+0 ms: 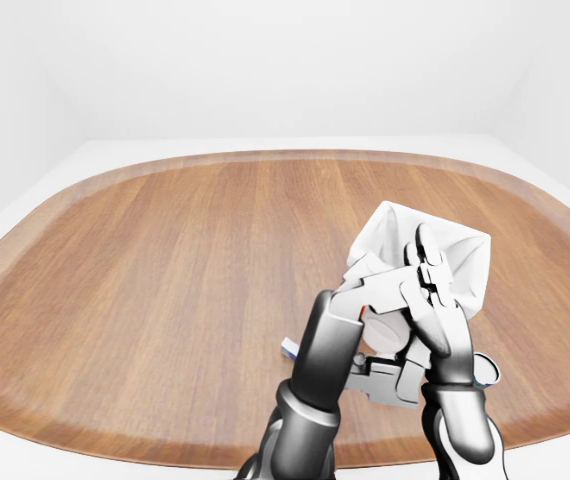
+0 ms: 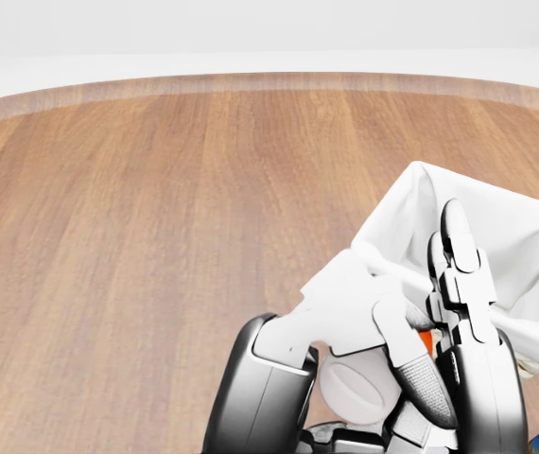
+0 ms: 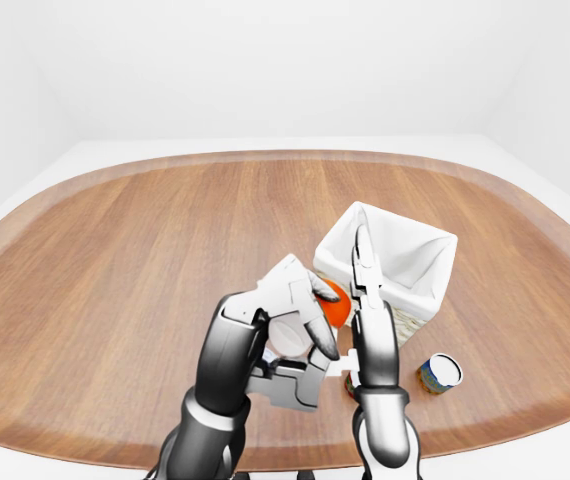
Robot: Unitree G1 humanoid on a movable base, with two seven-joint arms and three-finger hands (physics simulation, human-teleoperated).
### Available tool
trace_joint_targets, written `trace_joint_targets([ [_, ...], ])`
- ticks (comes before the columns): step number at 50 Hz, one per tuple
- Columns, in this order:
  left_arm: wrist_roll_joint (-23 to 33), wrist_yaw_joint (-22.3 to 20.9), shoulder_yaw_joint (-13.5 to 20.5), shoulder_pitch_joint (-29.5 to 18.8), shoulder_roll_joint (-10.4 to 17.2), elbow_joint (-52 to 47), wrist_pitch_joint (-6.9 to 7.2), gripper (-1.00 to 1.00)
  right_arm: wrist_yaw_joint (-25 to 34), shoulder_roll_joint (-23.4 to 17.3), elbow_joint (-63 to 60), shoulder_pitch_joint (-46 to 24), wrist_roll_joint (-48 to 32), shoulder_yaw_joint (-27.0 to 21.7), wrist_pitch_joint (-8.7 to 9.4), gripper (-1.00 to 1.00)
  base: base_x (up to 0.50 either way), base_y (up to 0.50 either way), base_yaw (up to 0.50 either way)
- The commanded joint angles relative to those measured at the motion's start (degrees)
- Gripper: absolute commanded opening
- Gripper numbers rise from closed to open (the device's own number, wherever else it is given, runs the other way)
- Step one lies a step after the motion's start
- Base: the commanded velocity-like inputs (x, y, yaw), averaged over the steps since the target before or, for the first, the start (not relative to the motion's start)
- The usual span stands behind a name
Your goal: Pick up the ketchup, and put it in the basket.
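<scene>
Right-eye view, bottom: left hand (image 3: 300, 320) raised above the wooden table (image 3: 145, 260), fingers wrapped round the ketchup (image 3: 333, 303). The orange-red body and white cap of the bottle show, between the fingers. The ketchup sits off the table surface, just beside the near-left wall of the basket (image 3: 405, 300), not yet inside it.

Right hand (image 3: 367, 290) stands just to the right of the left hand, forearm upright, fingers extended upward and holding nothing; one finger juts sideways toward the left hand lower down. In the head view this hand overlaps the basket's white cloth liner (image 2: 506, 246).

A small can (image 3: 440, 372) lies on the table right of the right forearm, near the basket's woven lower wall. In the left-eye view a small blue-and-white item (image 1: 289, 349) shows on the table beside the left forearm; too hidden to identify.

Beyond the basket: bare wood up to the table's curved far rim, then white floor and walls.
</scene>
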Motion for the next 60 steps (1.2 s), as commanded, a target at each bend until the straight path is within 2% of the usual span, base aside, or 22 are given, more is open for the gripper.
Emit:
trace_joint_targets([
  [1, -1.3, 3.4, -4.0, 0.8, 0.4, 0.3, 0.00, -0.92, 0.1, 0.0, 0.3, -0.1, 0.0, 0.2, -0.25, 1.00, 0.00, 0.00, 0.00],
  [10, -0.6, 4.2, -6.2, 1.2, 0.7, 0.2, 0.00, -0.92, -0.1, 0.0, -0.1, 0.1, -0.1, 0.3, -0.04, 1.00, 0.00, 0.00, 0.00],
  [20, -0.4, 4.4, -6.9, 1.1, 0.7, -0.2, 0.00, -0.92, 0.2, -0.3, 0.7, 0.5, -0.4, 0.5, -1.45, 1.00, 0.00, 0.00, 0.00],
  [21, -0.4, 4.5, -6.9, 1.1, 0.8, -0.2, 0.00, -0.92, 0.0, -0.3, 1.2, 0.4, -0.9, 0.3, -1.43, 0.63, 0.00, 0.00, 0.00],
  [22, -0.3, 4.4, -6.9, 1.1, 0.8, -0.3, 0.00, -0.92, 0.1, -0.4, 1.8, 0.4, -0.9, 0.2, -2.11, -1.00, 0.00, 0.00, 0.00],
  [25, -0.3, 4.4, -6.7, 1.1, 0.7, -0.3, 0.00, -0.90, 0.3, -0.2, 2.1, 0.3, -1.3, 0.4, -1.71, -1.00, 0.00, 0.00, 0.00],
  [26, -0.2, 4.4, -6.6, 1.0, 0.7, -0.3, 0.00, -0.70, 0.3, -0.2, 2.2, 0.2, -1.3, 0.4, -1.68, -1.00, 0.00, 0.00, 0.00],
  [28, -0.2, 4.4, -6.6, 1.0, 0.7, -0.3, 0.00, -0.70, 0.3, -0.2, 2.2, 0.2, -1.3, 0.4, -1.68, -1.00, 0.00, 0.00, 0.00],
  [29, -0.3, 4.3, -6.3, 1.0, 0.7, -0.2, 0.00, 1.00, 0.2, -0.2, 2.1, 0.3, -1.6, 0.3, -1.70, -1.00, 0.00, 0.00, 0.00],
  [44, -0.1, 4.1, -5.9, 1.1, 1.0, -1.4, 0.00, 1.00, -0.3, 0.0, 2.8, -0.2, -2.5, 0.4, -1.72, -1.00, 0.00, 0.00, 0.00],
  [51, 0.4, 3.0, -4.7, 1.8, 2.7, -4.7, 0.00, 1.00, -0.4, -0.1, 3.3, -0.3, -2.4, 0.2, -2.15, -1.00, 0.00, 0.00, 0.00],
  [54, 0.4, 1.9, -2.8, 2.1, 3.8, -7.6, 0.00, 1.00, -0.4, 0.0, 3.5, -0.4, -2.4, -0.1, -2.25, -1.00, 0.00, 0.00, 0.00],
  [57, -0.6, 0.5, 0.4, 2.9, 5.4, -10.6, 0.00, 1.00, -0.3, 0.1, 3.4, -0.4, -2.4, -0.1, -2.20, -1.00, 0.00, 0.00, 0.00],
  [58, -0.6, 0.5, 0.5, 2.9, 5.5, -10.7, 0.00, 1.00, -0.3, 0.1, 3.4, -0.4, -2.4, -0.1, -2.20, -1.00, 0.00, 0.00, 0.00],
  [59, -1.1, -0.6, 3.3, 3.3, 6.6, -12.9, 0.00, 1.00, -0.3, 0.1, 3.5, -0.4, -2.4, -0.2, -2.16, -1.00, 0.00, 0.00, 0.00],
  [60, -1.1, -0.7, 3.5, 3.4, 6.6, -13.0, 0.00, 1.00, -0.3, 0.1, 3.5, -0.4, -2.4, -0.2, -2.16, -1.00, 0.00, 0.00, 0.00],
])
